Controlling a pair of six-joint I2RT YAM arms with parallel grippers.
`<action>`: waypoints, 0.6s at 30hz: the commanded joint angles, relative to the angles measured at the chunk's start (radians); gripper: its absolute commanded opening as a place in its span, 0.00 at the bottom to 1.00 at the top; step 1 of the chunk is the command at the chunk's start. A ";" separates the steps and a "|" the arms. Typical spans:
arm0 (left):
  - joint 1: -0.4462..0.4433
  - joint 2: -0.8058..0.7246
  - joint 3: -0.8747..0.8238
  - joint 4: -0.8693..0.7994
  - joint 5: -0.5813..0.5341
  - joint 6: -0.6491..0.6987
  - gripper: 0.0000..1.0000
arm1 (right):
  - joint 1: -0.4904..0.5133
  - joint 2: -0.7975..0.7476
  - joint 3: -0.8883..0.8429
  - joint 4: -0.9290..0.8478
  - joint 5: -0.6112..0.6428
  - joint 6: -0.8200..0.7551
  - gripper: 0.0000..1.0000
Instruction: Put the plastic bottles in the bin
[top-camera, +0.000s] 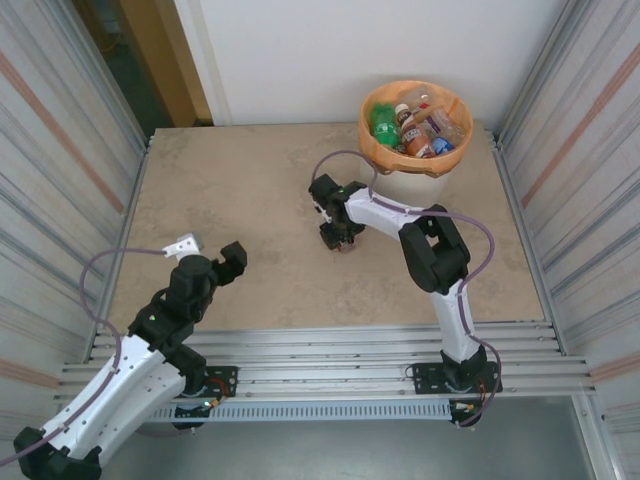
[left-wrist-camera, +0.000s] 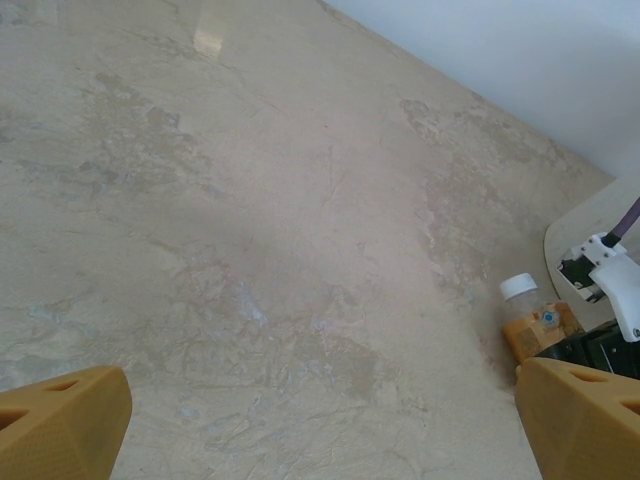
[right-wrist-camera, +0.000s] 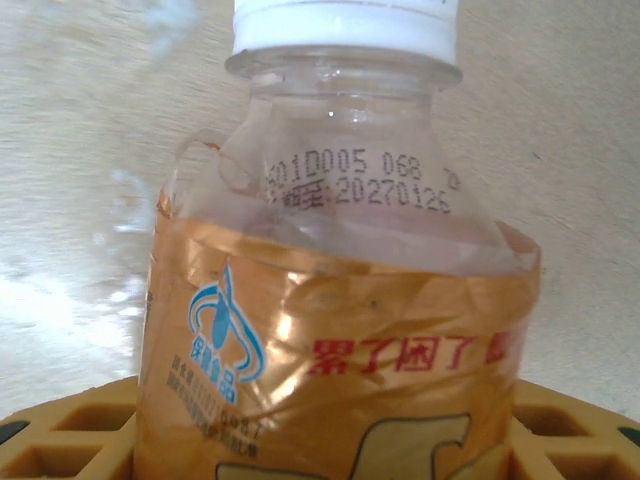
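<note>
A clear plastic bottle (right-wrist-camera: 340, 200) with a white cap and a creased orange label lies on its side on the table near its middle. My right gripper (right-wrist-camera: 325, 440) is shut on it, a yellow finger (right-wrist-camera: 70, 435) pressed to each side of the label. From the left wrist the same bottle (left-wrist-camera: 530, 320) shows at the right edge. The bin (top-camera: 365, 135), white with an orange bag over its rim, stands at the back right and holds several bottles (top-camera: 410, 128). My left gripper (top-camera: 210, 250) hovers open over the near left of the table, nothing between its fingers (left-wrist-camera: 60, 420).
Striped curtains close in the table on the left and right, and a white wall stands behind. The right arm's elbow (top-camera: 435, 250) reaches over the table between its base and the bin. Bare beige tabletop (left-wrist-camera: 300, 250) lies under the left gripper.
</note>
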 joint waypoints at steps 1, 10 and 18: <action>0.012 -0.015 0.003 -0.024 -0.016 0.005 0.99 | 0.056 -0.065 0.039 -0.056 0.034 0.002 0.49; 0.013 -0.048 0.006 -0.035 -0.025 0.014 0.99 | 0.131 -0.384 0.113 -0.123 0.084 0.018 0.41; 0.015 -0.054 0.011 -0.029 -0.017 0.025 0.98 | 0.003 -0.635 0.209 -0.134 0.066 0.083 0.39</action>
